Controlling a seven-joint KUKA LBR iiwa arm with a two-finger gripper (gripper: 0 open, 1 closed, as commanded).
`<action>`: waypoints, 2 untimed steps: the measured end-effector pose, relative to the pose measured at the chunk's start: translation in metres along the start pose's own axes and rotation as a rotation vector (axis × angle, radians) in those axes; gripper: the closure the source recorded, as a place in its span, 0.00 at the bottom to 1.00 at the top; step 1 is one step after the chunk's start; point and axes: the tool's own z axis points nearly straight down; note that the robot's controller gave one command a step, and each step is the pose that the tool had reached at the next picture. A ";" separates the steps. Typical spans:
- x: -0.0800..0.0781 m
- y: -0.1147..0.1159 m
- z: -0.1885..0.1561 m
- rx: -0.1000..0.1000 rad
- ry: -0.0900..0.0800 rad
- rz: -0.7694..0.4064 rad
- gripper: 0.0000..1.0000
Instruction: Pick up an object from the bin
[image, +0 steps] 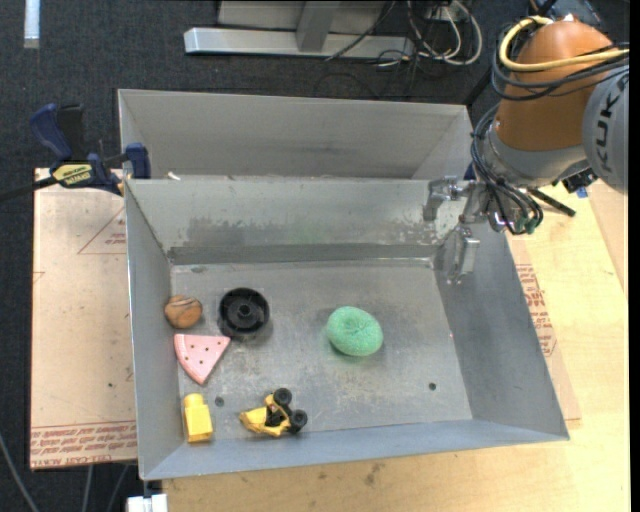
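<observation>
My gripper (447, 236) hangs over the bin's right rear corner, above the sloping wall. Its two metal fingers stand apart with nothing between them, so it is open. The nearest loose thing is a round green ball (354, 331) on the bin floor, well to the lower left of the gripper. Farther left lies a black round ring-shaped part (244, 311).
Along the bin's left side lie a small brown lump (183, 312), a pink wedge with dark dots (200, 356) and a yellow block (197, 418). A yellow and black toy (272, 415) rests near the front wall. The arm with its orange cover comes in from the upper right.
</observation>
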 end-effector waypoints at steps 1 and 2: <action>-0.001 0.000 -0.005 0.001 -0.008 -0.002 0.00; 0.026 0.019 0.049 0.002 -0.012 -0.058 0.00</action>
